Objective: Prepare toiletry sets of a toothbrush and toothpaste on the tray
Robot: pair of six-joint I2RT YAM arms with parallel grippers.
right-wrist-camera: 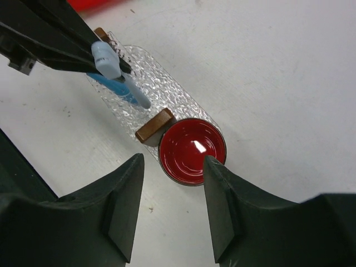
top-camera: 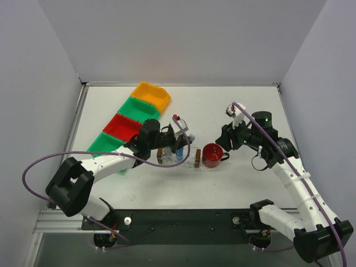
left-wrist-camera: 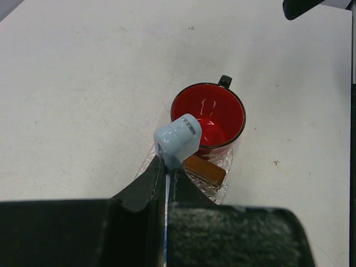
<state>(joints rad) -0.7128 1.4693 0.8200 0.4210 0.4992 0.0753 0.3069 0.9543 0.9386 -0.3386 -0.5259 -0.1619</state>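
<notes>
My left gripper (left-wrist-camera: 168, 167) is shut on a toothpaste tube (left-wrist-camera: 178, 139) with a pale blue cap, pinched between the jaws just below the cap. It hangs over the clear textured tray (left-wrist-camera: 219, 192), next to the red mug (left-wrist-camera: 208, 118). In the right wrist view the same tube (right-wrist-camera: 105, 58) is above the tray (right-wrist-camera: 158, 83). On the tray lies a slim blue and pale blue-white toothbrush (right-wrist-camera: 133, 93). My right gripper (right-wrist-camera: 172, 160) is open and empty, above the mug (right-wrist-camera: 192, 150). From the top camera the left gripper (top-camera: 181, 144) is over the tray (top-camera: 167, 161) and the right gripper (top-camera: 225, 138) is just right of the mug (top-camera: 212, 155).
The tray has brown wooden end blocks (right-wrist-camera: 156, 127), and the mug stands at its right end. Orange (top-camera: 151, 95), green (top-camera: 138, 108), red (top-camera: 125, 127) and green (top-camera: 105, 144) bins run diagonally at the back left. White walls enclose the table.
</notes>
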